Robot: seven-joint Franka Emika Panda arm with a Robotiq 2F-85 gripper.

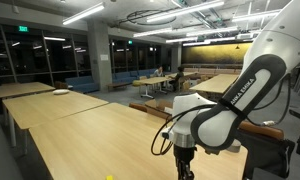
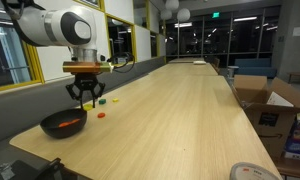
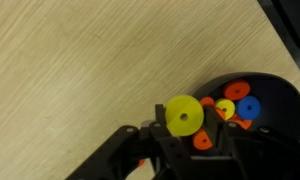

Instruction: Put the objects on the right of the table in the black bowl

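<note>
1. At the lower left of an exterior view, a small round black bowl (image 2: 60,132) sits on the long pale wooden table (image 2: 180,110).
2. Just right of it lies one tiny orange item (image 2: 100,115).
3. Beside the bowl hangs the dark robot gripper (image 2: 85,102).
4. At the bottom of the wrist view, a round yellow-green disc (image 3: 183,115) sits at its fingertips; I cannot tell whether they clamp it.

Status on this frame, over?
Gripper looks shut on yellow-green disc, beside black bowl. One orange piece on table, outside bowl. Nothing blocking.
</note>
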